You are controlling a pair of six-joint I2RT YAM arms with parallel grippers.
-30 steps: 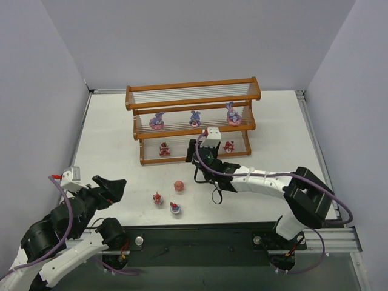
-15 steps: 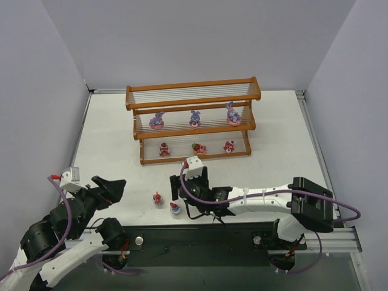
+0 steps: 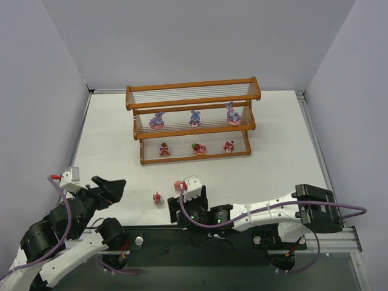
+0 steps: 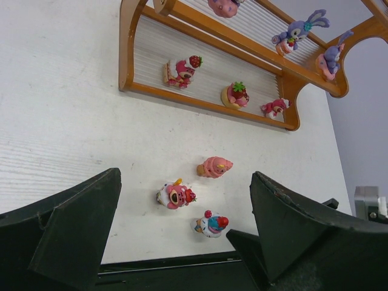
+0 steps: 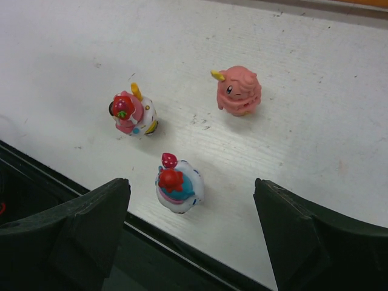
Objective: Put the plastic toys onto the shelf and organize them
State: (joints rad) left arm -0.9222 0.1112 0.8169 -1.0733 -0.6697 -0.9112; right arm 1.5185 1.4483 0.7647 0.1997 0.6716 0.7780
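Observation:
The shelf stands at the back and holds three purple bunnies on its middle tier and three red-pink toys on its bottom tier. Three toys lie on the table near the front edge. They are a pink round figure, a pink bear cake and a white-blue cupcake. My right gripper is open and hovers over the cupcake, which lies between its fingers. In the top view the right gripper hides the cupcake. My left gripper is open and empty, left of the toys.
The table's dark front rail runs just in front of the cupcake. The shelf's top tier holds nothing. Grey walls close in the table's left, right and back sides.
My right arm has drawn back from the shelf's bottom tier, leaving a toy in its middle, and has come down over the cupcake near the front edge. The left arm has not moved.

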